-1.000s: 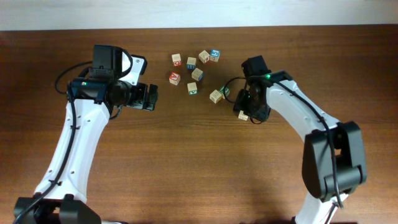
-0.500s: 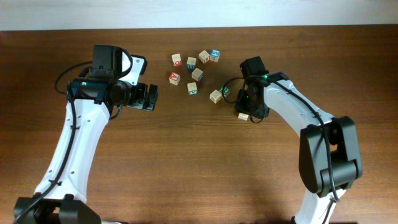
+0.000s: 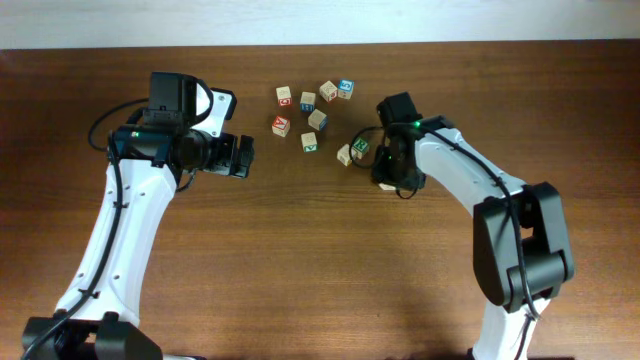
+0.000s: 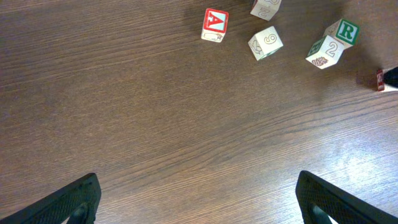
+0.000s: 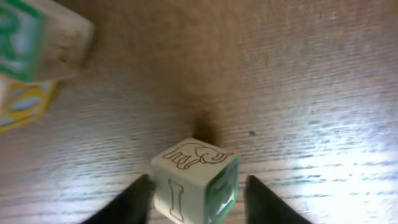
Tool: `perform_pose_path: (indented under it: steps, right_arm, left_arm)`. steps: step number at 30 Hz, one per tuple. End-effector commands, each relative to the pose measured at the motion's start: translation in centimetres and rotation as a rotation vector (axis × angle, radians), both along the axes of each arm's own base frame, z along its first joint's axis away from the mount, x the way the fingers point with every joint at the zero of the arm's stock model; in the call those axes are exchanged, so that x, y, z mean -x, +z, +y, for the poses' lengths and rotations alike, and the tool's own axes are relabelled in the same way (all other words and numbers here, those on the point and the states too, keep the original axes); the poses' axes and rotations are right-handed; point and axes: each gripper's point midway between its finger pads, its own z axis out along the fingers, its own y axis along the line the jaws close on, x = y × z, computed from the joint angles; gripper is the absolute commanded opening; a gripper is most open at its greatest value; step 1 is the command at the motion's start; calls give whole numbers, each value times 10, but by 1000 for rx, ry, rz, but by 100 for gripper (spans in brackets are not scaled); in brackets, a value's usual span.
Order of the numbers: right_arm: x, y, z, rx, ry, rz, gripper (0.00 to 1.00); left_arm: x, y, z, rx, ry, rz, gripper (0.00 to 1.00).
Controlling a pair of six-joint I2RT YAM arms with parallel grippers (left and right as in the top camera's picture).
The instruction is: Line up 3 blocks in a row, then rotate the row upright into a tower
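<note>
Dark wooden table point(image 3: 300, 280) | my left gripper point(image 4: 205, 208) parked wide open, empty, clear of the work | my right gripper point(image 5: 203, 199) straddles the pale elephant-drawn wooden cube point(image 5: 193, 160) to turn it; clamped or loose, I cannot tell | green-lettered cube point(image 5: 18, 31) and yellow-marked cube point(image 5: 15, 102) wait just beside.

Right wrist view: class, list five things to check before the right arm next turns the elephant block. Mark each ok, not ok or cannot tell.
1. The elephant block sits between the fingers of the right gripper: ok.
2. Jaws closed on it: not ok, a sliver of gap shows on one side.
3. Block flat on the table: cannot tell, its base is out of frame.
4. The R block and the yellow-marked block stand apart from it: ok.
5. The left gripper is open, empty and away from the blocks: ok.
</note>
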Motion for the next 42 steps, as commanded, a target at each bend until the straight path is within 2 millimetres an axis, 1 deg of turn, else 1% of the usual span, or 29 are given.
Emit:
perform_pose_path:
  steps: [1, 4, 5, 7, 9, 12, 15, 16, 17, 18, 19, 20, 21, 23, 25, 28, 29, 30, 32, 33, 34, 35, 36, 37, 38, 39, 40, 41, 42]
  right_arm:
    - [4, -14, -2, 39, 87, 25, 63]
    - [1, -13, -1, 44, 139, 10, 63]
    - [-1, -13, -1, 45, 160, 1, 60]
    - [-3, -13, 0, 46, 179, -9, 49]
    - [-3, -13, 0, 47, 181, -10, 42]
    - [-2, -13, 0, 47, 185, -8, 29]
    - [7, -12, 6, 29, 200, 30, 28]
    - [14, -10, 13, 10, 217, 55, 29]
    - [21, -9, 25, -19, 264, 71, 28]
    - [29, -8, 41, -48, 327, 84, 29]
    - [35, -8, 50, -47, 355, 91, 29]
    - [48, -8, 70, -36, 434, 97, 29]
    - [54, -9, 80, -5, 472, 90, 29]
    - [60, -8, 92, 49, 522, 71, 29]
    - [65, -8, 98, 52, 544, 72, 30]
    - [68, -8, 97, 56, 545, 84, 30]
    - [69, -9, 96, 57, 545, 88, 32]
    - [71, -9, 95, 59, 545, 95, 44]
    - [74, -6, 97, 42, 546, 111, 58]
    - [74, 1, 102, 12, 543, 121, 64]
    - [72, 9, 105, -9, 541, 124, 67]
    - [65, 21, 108, -21, 530, 111, 72]
    - [56, 35, 110, -28, 521, 88, 75]
    - [41, 51, 113, -42, 510, 42, 77]
    - [31, 60, 114, -46, 501, 7, 77]
    - [20, 68, 113, -47, 490, -28, 78]
    - [1, 75, 110, -39, 467, -92, 78]
    - [-13, 78, 106, -37, 447, -141, 78]
    - [-24, 77, 103, -35, 436, -167, 77]
  left_arm:
    - [-4, 8, -4, 20, 0, -17, 99]
    - [-4, 8, -4, 20, 0, -17, 99]
    - [-4, 8, -4, 20, 0, -18, 99]
    - [-4, 8, -4, 20, 0, -18, 99]
    - [-4, 8, -4, 20, 0, -17, 99]
    - [-4, 8, -4, 20, 0, -17, 99]
    - [-4, 8, -4, 20, 0, -17, 99]
    - [-4, 8, -4, 20, 0, -18, 99]
    - [-4, 8, -4, 20, 0, -18, 99]
    - [-4, 8, -4, 20, 0, -18, 99]
    - [-4, 8, -4, 20, 0, -18, 99]
    - [-4, 8, -4, 21, 0, -17, 99]
    - [-4, 8, -4, 21, 0, -17, 99]
    - [-4, 8, -4, 21, 0, -18, 99]
    - [-4, 8, -4, 21, 0, -18, 99]
    - [-4, 8, -4, 21, 0, -18, 99]
    - [-4, 8, -4, 21, 0, -18, 99]
    - [-4, 8, -4, 20, 0, -18, 99]
    - [-4, 8, -4, 21, 0, -17, 99]
    - [-4, 8, -4, 21, 0, -17, 99]
    - [-4, 8, -4, 21, 0, -18, 99]
    - [-4, 8, -4, 21, 0, -17, 99]
    - [-4, 8, -4, 21, 0, -17, 99]
    - [-4, 8, -4, 20, 0, -18, 99]
    - [-4, 8, -4, 21, 0, -17, 99]
    - [-4, 8, -4, 21, 0, -17, 99]
    - [-4, 8, -4, 21, 0, -18, 99]
    - [-4, 8, -4, 21, 0, -18, 99]
    - [-4, 8, -4, 21, 0, -18, 99]
